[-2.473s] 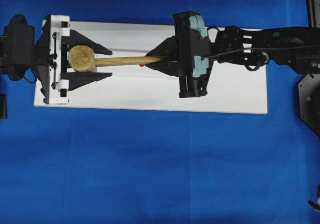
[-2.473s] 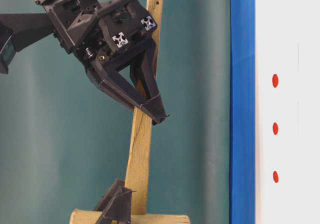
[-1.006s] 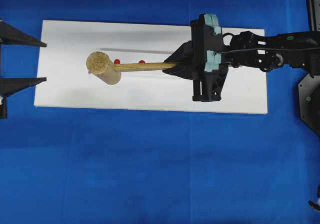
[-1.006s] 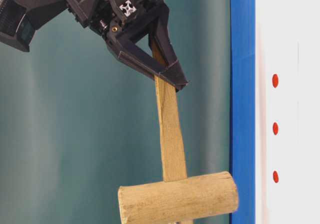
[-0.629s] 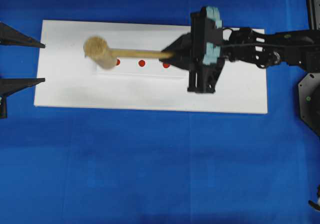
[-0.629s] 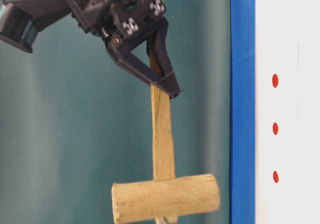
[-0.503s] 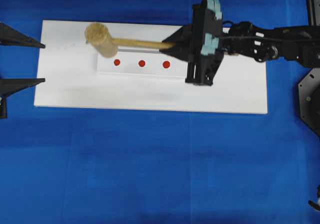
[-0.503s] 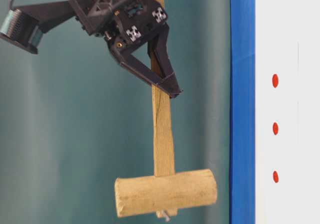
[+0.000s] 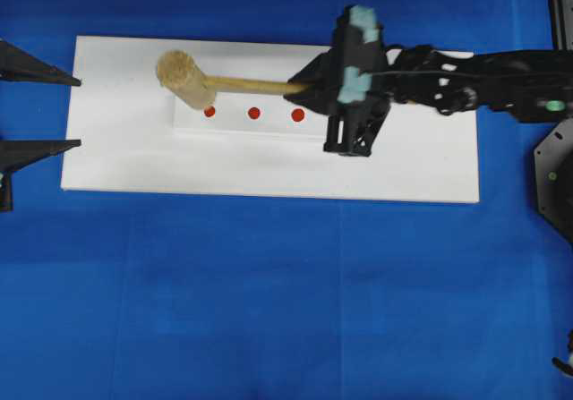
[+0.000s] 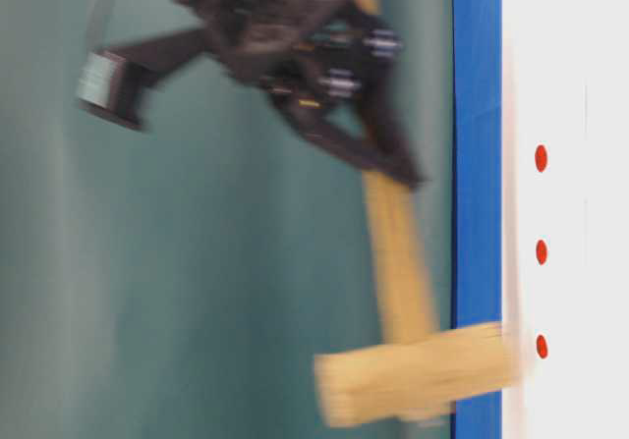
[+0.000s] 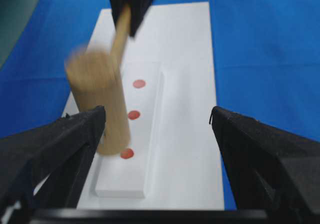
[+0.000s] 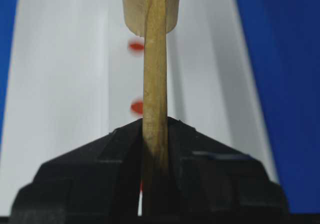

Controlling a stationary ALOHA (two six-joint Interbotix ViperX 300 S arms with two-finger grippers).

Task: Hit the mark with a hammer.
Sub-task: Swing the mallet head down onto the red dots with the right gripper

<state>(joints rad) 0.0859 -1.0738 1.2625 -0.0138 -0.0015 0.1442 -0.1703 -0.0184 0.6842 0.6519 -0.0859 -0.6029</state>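
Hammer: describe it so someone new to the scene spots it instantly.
On the blue cloth lies a white board. Over it the right pincer grips the hammer by its slim handle. It is the only wooden thing: pale, thick cylindrical head, next to three red dots.

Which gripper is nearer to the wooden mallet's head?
Right. The right gripper is shut on the mallet's handle, directly connected to the head. The left gripper sits open at the white board's left end, apart from it.
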